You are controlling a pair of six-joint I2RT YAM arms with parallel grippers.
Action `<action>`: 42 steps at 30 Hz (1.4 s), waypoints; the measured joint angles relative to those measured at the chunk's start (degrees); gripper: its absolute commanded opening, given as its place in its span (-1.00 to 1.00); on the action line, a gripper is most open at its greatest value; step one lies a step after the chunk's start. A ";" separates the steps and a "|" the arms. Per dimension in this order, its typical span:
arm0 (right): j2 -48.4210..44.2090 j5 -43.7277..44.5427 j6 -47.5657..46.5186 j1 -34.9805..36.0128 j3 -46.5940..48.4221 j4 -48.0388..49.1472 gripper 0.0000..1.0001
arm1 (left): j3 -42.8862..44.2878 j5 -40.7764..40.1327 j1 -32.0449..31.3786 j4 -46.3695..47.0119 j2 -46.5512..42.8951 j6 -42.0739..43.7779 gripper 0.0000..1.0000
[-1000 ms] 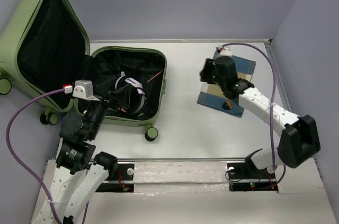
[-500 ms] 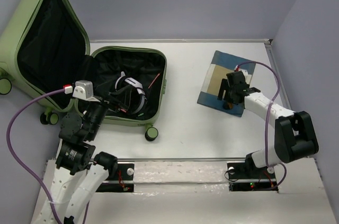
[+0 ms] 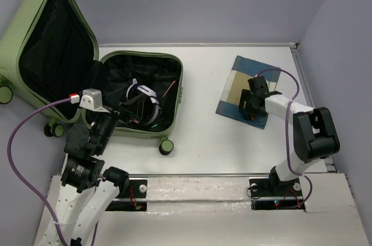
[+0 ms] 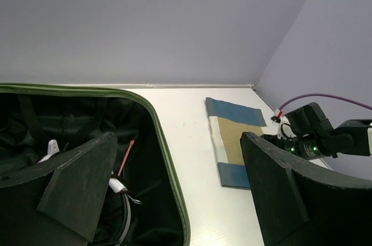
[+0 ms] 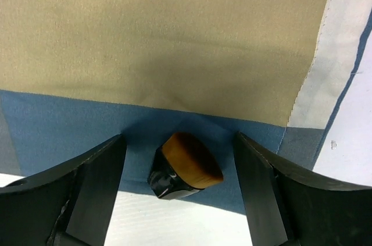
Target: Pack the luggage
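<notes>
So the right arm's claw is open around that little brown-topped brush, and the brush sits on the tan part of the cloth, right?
Not quite: the brush lies on the blue band of the cloth, just below the tan panel, as the right wrist view shows. The rest holds: the right gripper is open, one finger on either side of the brush.

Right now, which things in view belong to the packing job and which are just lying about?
Job: luggage, open; headset-like item and red stick inside it; brush on folded cloth, between the fingers of the right end effector.
Lying about: purple cables, rig wiring only.
</notes>
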 measured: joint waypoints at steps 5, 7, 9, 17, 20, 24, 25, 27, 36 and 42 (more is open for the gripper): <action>-0.07 -0.76 0.11 0.00 0.35 -2.01 0.54 | 0.00 0.46 0.02 0.00 -0.15 0.00 0.98; -0.46 -0.81 0.28 0.00 0.35 -2.93 0.53 | 0.00 0.70 0.02 0.00 -0.50 -0.02 0.98; -1.92 -0.98 0.50 0.00 -0.09 -3.56 0.45 | 0.00 0.90 0.02 0.02 -0.98 -0.02 0.98; -3.93 -2.12 0.66 0.00 -0.59 -4.28 0.21 | 0.00 1.20 0.02 0.04 -1.55 -0.02 0.98; -3.52 -2.12 0.66 0.00 -0.57 -4.33 0.21 | 0.00 1.20 0.02 0.04 -1.55 -0.02 0.98; -3.45 -2.08 0.46 0.00 -0.57 -4.33 0.21 | 0.00 1.20 0.02 0.04 -1.55 -0.02 0.98; -3.45 -2.08 0.46 0.00 -0.57 -4.33 0.21 | 0.00 1.20 0.02 0.04 -1.55 -0.02 0.98; -3.37 -2.08 0.35 0.00 -0.57 -4.33 0.21 | 0.00 1.20 0.02 0.04 -1.55 -0.02 0.98; -2.21 -2.08 -0.44 0.00 -0.52 -4.46 -0.26 | 0.00 1.20 0.02 0.02 -1.55 -0.02 0.98; -3.06 -2.10 -0.87 0.26 -0.15 -4.96 -0.38 | 0.00 1.18 0.02 0.02 -1.55 -0.02 0.98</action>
